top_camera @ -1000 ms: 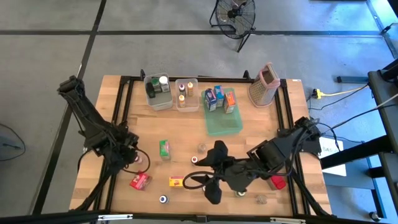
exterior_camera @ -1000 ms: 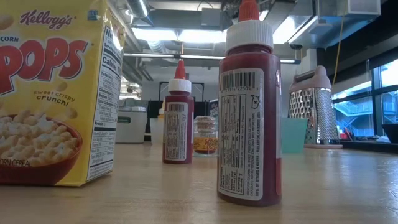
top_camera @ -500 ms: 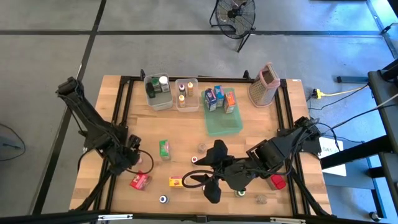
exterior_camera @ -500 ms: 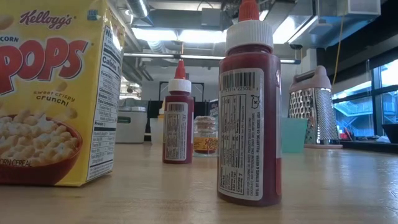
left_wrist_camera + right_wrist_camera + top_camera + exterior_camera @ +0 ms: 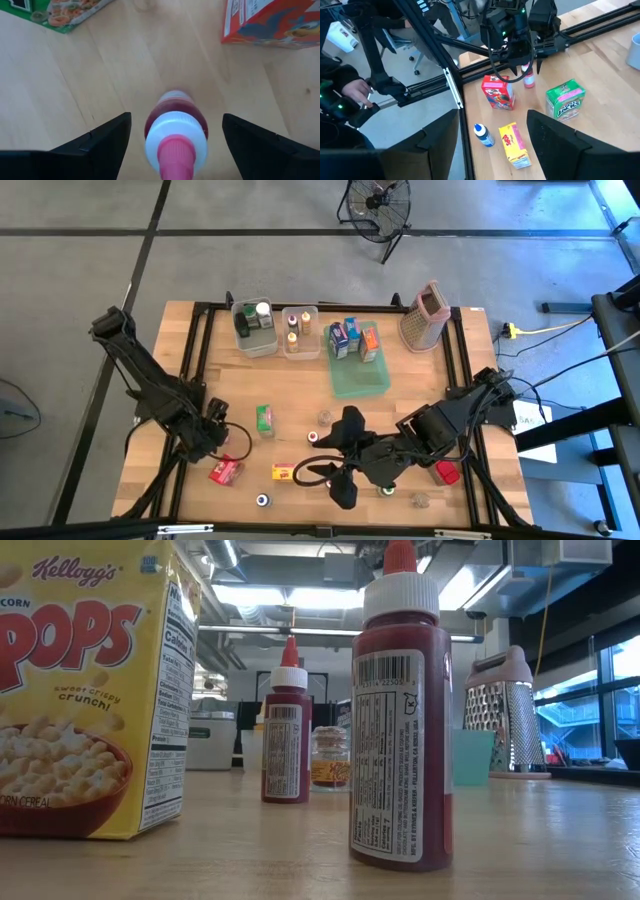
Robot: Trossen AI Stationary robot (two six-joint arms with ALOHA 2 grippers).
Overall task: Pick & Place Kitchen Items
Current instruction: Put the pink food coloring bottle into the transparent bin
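A small red bottle (image 5: 175,120) with a white cap and pink nozzle stands upright on the table. My left gripper (image 5: 175,150) is open above it, pointing steeply down, one finger on either side of the cap and clear of it. The right wrist view shows that bottle (image 5: 528,80) under my left gripper (image 5: 522,60). Near it lie a red carton (image 5: 225,471), a green carton (image 5: 264,420), a yellow carton (image 5: 284,472) and a blue-capped jar (image 5: 262,500). My right gripper (image 5: 492,150) hangs open high over the table's near middle, with nothing between its fingers.
At the far edge stand two clear bins (image 5: 255,330) (image 5: 300,332), a green tray (image 5: 360,380) with cartons and a box grater (image 5: 424,315). Small jars (image 5: 322,418) (image 5: 420,500) dot the near half. A person's hand (image 5: 355,90) shows beyond the table's near rail.
My left gripper has sunk a little, coming down over the small red bottle. The bottle and the cartons stand where they stood.
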